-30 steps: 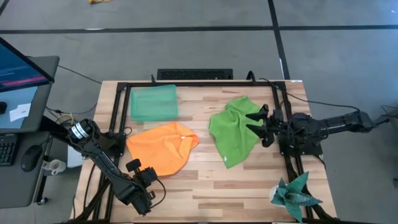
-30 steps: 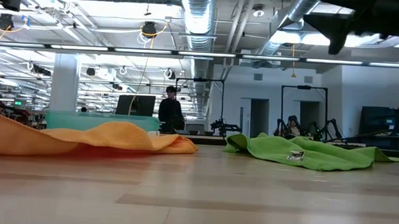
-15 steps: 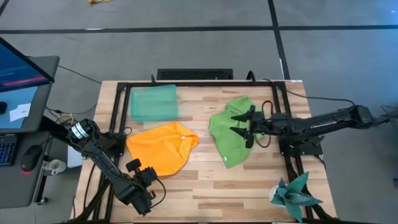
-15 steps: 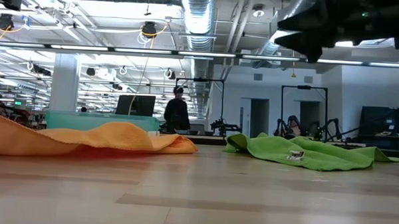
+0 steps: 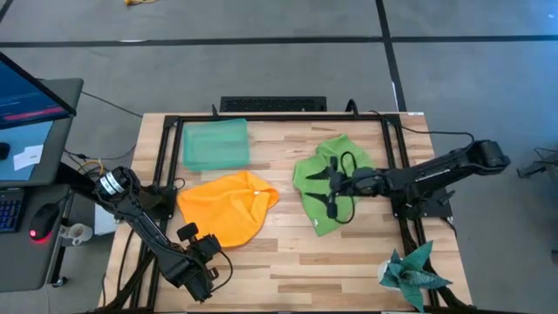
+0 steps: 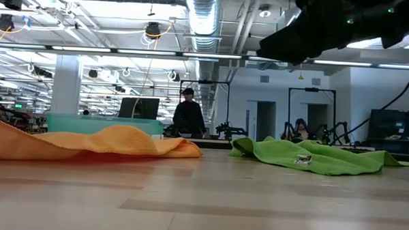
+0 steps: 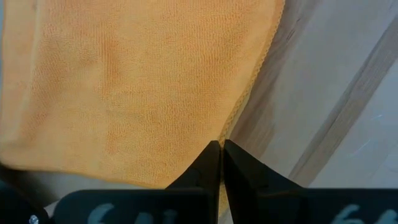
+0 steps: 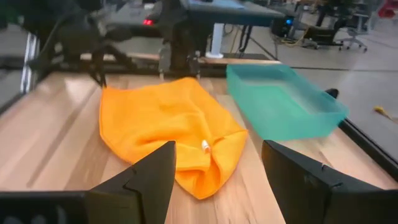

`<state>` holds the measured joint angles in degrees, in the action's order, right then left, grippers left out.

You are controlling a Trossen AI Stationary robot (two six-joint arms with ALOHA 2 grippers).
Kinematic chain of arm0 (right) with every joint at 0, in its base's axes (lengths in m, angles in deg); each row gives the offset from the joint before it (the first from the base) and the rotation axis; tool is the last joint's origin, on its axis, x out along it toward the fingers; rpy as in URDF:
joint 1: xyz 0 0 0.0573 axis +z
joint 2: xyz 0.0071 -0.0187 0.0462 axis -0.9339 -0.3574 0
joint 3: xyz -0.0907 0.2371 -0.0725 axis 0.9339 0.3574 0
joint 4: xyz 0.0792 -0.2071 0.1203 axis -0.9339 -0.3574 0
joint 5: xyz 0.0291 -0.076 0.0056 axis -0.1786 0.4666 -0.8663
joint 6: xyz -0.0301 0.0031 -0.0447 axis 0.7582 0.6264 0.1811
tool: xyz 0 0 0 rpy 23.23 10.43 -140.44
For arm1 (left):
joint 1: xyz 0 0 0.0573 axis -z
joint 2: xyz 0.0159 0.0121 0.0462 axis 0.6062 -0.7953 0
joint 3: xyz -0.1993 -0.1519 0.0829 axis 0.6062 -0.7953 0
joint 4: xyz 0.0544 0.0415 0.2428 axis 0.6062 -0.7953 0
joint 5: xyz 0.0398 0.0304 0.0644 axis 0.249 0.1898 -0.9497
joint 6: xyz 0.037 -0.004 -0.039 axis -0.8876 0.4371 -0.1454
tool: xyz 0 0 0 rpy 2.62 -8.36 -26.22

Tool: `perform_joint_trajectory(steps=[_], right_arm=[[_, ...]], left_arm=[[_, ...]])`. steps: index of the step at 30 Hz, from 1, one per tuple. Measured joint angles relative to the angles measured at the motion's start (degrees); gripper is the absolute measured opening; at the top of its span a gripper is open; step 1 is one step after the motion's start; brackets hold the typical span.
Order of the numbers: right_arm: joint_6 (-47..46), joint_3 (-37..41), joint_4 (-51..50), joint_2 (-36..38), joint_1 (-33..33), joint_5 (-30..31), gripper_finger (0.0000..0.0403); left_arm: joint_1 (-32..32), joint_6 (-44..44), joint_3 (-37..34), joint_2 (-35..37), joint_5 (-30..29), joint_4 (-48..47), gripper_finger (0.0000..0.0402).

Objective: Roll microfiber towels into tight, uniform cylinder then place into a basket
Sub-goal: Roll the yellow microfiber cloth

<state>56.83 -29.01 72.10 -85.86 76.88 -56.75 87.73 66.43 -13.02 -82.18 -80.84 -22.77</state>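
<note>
While its fingers gape, right tool (image 5: 331, 186) hovers over green towel (image 5: 316, 199).

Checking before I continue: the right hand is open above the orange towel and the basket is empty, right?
Not quite. In the high view the right hand, open, is above the green towel, not the orange towel. The basket is empty, as you said.

Two dark jointed arms (black cables trailing).
</note>
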Motion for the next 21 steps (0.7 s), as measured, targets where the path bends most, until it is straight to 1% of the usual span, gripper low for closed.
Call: perform_joint_trajectory(steps=[11,21], right_arm=[[9.65,-7.11,-0.19,-12.58,2.63,0.01,0.0260],[16.91,-14.80,-0.33,-25.93,2.72,0.03,0.0260]], left_arm=[[0.02,-0.02,0.00,0.00,-0.04,0.02,0.0004],[0.00,0.00,0.00,0.00,-0.08,0.07,0.0004]])
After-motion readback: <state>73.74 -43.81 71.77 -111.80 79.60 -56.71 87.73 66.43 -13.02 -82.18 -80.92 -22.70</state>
